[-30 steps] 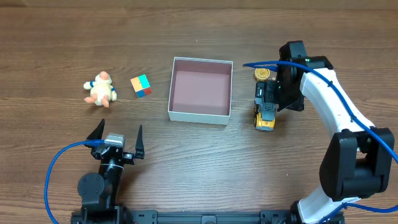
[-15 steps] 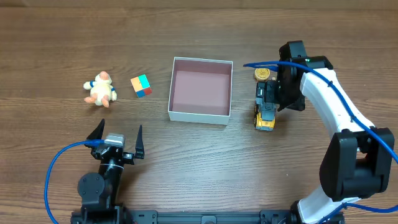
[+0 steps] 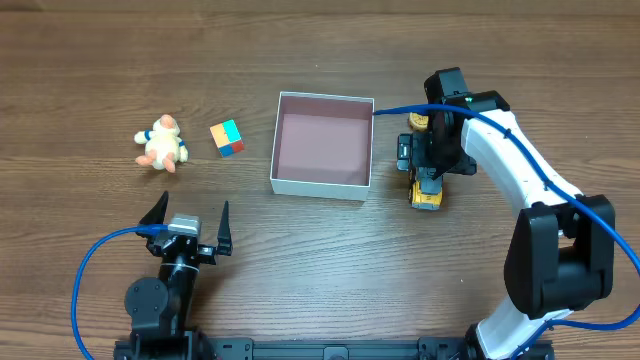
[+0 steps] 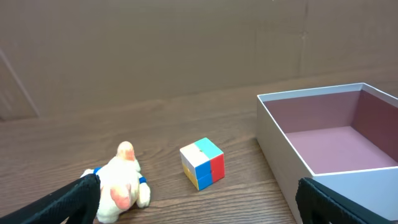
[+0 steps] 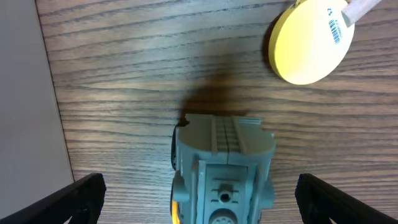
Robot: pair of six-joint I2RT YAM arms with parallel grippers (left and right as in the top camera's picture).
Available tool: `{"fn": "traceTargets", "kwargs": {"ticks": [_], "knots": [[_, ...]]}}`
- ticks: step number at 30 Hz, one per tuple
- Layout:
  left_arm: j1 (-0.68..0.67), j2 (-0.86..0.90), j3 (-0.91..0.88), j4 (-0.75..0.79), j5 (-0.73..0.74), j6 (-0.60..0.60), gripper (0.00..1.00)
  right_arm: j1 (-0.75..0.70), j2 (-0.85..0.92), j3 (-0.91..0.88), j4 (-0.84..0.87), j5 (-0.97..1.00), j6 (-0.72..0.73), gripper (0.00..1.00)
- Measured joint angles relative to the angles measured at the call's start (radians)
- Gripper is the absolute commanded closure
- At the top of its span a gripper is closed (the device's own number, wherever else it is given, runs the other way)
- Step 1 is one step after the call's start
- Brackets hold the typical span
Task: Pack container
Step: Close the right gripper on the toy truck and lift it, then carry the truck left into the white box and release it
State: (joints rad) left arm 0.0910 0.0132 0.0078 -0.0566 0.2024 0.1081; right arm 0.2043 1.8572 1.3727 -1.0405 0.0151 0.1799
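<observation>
1. Overhead view, far left: a plush duck-like toy point(image 3: 162, 144) lies on the wooden table point(image 3: 300, 290). A multicoloured cube point(image 3: 227, 138) sits just to its right.
2. At the near edge, the left gripper point(image 3: 190, 216) waits with its fingers spread wide, holding nothing, well apart from both toys.
3. The container point(image 3: 320, 186) sits mid-table with its top open and its pink floor bare. Its walls look thin but stiff. It is probably light enough to slide if bumped, so toys are best lowered in from above. If it must be moved, pinching one wall at the rim seems the best hold.
4. A grey and yellow toy truck point(image 3: 427, 190) stands just beside the container's right wall, with a yellow disc point(image 3: 419, 121) beyond it. The right gripper point(image 3: 430, 155) hangs over the truck with its fingers parted on either side, gripping nothing. The truck looks like hard, smooth plastic, so squeezing across its flat sides seems safest.
5. Overhead, the right arm hides the fingertips and part of the truck. The right wrist view cuts off the truck's lower end. The disc's barcode label is too small to read.
</observation>
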Motion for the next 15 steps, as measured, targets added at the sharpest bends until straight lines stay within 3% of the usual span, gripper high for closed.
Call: {"fn": "traceTargets", "kwargs": {"ticks": [9, 12, 15], "knots": [[0.000, 0.000, 0.000, 0.000, 0.000, 0.000, 0.00, -0.001, 0.001, -0.068, 0.046, 0.002, 0.000, 0.01], [0.000, 0.000, 0.000, 0.000, 0.000, 0.000, 0.00, -0.001, 0.001, -0.068, 0.058, 0.016, -0.002, 0.18], [0.000, 0.000, 0.000, 0.000, 0.000, 0.000, 0.00, -0.001, 0.001, -0.068, 0.061, 0.026, 0.003, 0.27]]}}
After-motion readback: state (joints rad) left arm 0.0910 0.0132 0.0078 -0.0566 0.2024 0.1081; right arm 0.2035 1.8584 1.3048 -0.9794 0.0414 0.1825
